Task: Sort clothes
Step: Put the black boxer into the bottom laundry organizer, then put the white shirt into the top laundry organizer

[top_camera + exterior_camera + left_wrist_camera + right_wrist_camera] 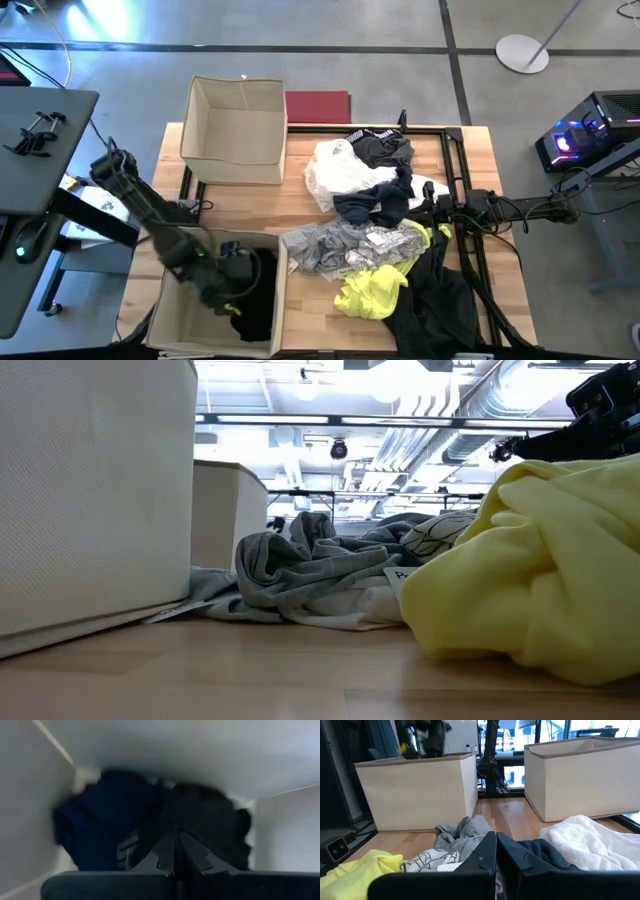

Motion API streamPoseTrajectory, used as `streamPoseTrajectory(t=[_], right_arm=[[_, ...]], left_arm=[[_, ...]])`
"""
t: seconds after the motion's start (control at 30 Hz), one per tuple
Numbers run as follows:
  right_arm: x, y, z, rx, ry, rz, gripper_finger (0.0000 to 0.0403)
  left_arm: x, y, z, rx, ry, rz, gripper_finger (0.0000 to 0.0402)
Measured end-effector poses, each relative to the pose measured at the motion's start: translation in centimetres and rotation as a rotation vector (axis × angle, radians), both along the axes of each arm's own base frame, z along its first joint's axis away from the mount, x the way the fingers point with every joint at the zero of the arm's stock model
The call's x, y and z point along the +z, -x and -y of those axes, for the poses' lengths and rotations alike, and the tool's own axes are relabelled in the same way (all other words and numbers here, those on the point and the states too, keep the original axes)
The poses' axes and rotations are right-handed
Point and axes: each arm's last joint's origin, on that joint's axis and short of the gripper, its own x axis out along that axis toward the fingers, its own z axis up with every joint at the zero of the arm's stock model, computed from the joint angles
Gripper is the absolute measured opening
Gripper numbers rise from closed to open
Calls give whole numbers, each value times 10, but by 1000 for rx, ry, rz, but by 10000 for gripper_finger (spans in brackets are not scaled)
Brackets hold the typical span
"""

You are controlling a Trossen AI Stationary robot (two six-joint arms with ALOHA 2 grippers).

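High view: left gripper down inside near beige box, jaws closed above dark garments. Right gripper over clothes pile on desk, jaws closed, empty.

The high view looks straight down on the whole table. The low view sits at tabletop level, close to the yellow garment. The left wrist camera peers past its closed left gripper into the near box; the right wrist camera looks across the pile beyond the closed right gripper, toward both boxes.
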Motion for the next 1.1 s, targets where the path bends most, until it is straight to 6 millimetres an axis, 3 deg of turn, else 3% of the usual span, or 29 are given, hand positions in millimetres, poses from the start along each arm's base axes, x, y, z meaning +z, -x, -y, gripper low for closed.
streamPoseTrajectory(t=[0.1, 0.2, 0.4, 0.6, 0.7, 0.83, 0.93, 1.03, 1.1], right_arm=[[0, 0, 0, 0, 0, -1, 0], [0, 0, 0, 0, 0, 0, 0], [0, 0, 0, 0, 0, 0, 0], [0, 0, 0, 0, 0, 0, 0], [0, 0, 0, 0, 0, 0, 0], [0, 0, 0, 0, 0, 0, 0], [0, 0, 0, 0, 0, 0, 0], [0, 0, 0, 0, 0, 0, 0], [0, 0, 0, 0, 0, 0, 0]], left_arm=[[-33, 0, -15, 36, 36, -90, 0], [-53, 0, -27, 71, 61, -145, 4], [-48, -7, -34, 124, 161, -185, 49], [-7, -18, -37, 79, 341, -133, 139], [24, -20, -39, 18, 447, -79, 174], [72, -23, -45, -67, 500, 96, 193], [111, -31, -50, -168, 426, 366, 193], [142, -41, -54, -246, 228, 682, 187], [155, -50, -60, -208, 57, 842, 182]])
